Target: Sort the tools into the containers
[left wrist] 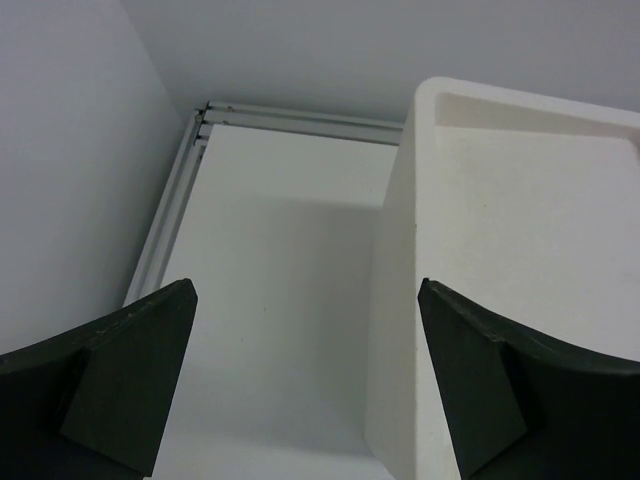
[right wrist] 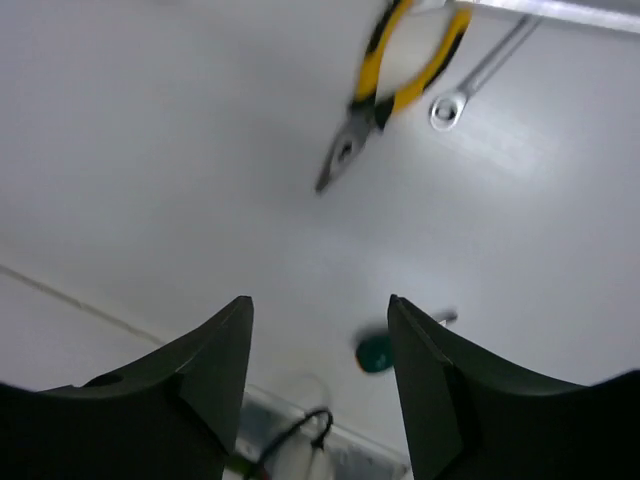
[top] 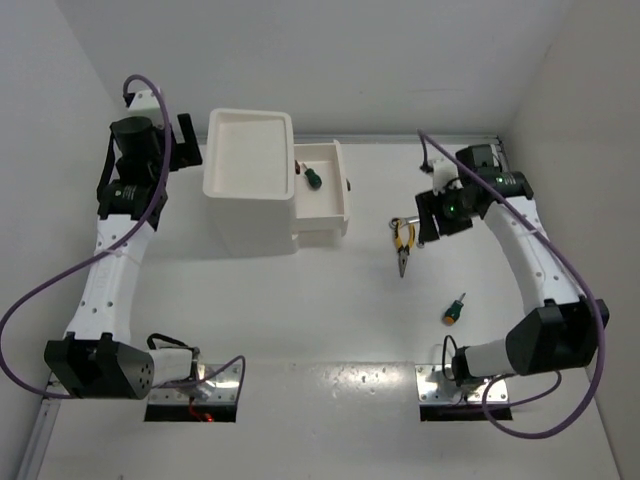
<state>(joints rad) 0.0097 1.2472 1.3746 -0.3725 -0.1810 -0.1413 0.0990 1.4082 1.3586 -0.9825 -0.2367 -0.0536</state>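
The large white bin [top: 248,170] stands at the back, with the smaller bin [top: 335,205] against its right side. One green-handled screwdriver [top: 313,179] lies in the smaller bin. The yellow-handled pliers [top: 403,240] lie on the table, and a second green screwdriver [top: 454,310] lies nearer the front. My right gripper [top: 428,215] is open and empty, just right of the pliers. The right wrist view shows the pliers [right wrist: 395,70], a silver wrench [right wrist: 470,85] and the screwdriver [right wrist: 378,352] beyond the gripper [right wrist: 318,305]. My left gripper [top: 187,140] is open and empty, left of the large bin [left wrist: 520,230].
White walls close in the table at the left, back and right. A metal rail [left wrist: 300,118] runs along the back edge. The arm bases and their mounting plates [top: 195,385] sit at the near edge, with purple cables looping beside each arm.
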